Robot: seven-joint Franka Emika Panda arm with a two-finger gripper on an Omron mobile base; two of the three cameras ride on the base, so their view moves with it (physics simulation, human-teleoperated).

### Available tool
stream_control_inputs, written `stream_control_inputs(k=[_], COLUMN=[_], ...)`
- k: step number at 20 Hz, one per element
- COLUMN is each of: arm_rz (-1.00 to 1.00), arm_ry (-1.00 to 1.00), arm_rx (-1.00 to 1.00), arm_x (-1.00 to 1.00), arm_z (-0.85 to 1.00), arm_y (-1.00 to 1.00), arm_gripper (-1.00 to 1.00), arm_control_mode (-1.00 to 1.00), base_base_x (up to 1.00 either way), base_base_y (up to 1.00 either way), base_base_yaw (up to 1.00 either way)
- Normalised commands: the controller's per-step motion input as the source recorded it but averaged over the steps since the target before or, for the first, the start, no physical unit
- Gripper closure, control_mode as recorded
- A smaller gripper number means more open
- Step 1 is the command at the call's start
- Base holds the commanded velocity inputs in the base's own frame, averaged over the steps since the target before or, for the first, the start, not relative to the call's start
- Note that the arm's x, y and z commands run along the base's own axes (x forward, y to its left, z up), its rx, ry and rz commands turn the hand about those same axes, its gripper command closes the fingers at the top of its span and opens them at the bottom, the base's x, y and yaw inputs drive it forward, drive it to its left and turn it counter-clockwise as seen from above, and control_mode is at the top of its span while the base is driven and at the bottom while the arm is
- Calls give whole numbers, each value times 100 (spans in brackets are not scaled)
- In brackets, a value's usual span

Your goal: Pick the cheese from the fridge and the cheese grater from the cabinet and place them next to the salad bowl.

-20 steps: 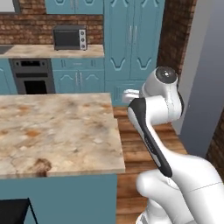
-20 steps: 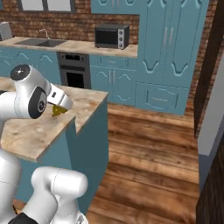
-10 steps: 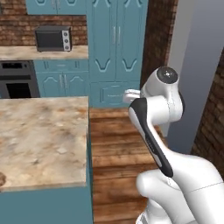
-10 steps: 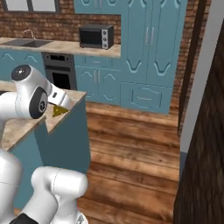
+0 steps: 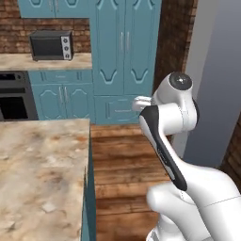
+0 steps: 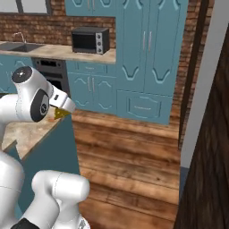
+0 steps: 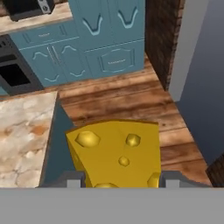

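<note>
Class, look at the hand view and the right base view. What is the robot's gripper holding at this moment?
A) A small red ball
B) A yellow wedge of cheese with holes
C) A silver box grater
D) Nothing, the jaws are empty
B: the hand view shows the cheese, a yellow wedge with holes, sitting between the fingertips of the gripper, and the right base view shows a yellow bit at the gripper's tip above the floor.

cheese [image 7: 118,153] base hidden, microwave [image 7: 27,7] cropped

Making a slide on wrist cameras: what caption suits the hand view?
Yellow-orange holed cheese wedge clamped in the gripper, above wooden floor beside a marbled counter.
</note>
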Motion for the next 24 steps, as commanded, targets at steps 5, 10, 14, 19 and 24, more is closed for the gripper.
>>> stream_control_inputs(k=[5,10,14,19,24], arm_rz=[0,0,0,0,0], arm_ry=[0,0,0,0,0], arm_rx=[0,0,0,0,0], arm_x=[0,0,0,0,0], arm_z=[0,0,0,0,0], arm_y=[0,0,0,0,0], arm_gripper=[100,100,100,100,100], arm_control_mode=[100,100,100,100,100], base_base_x=[82,83,82,83,84], base_base_y=[-29,-28,-27,-27,-25], base_base_yaw=[0,0,0,0,0])
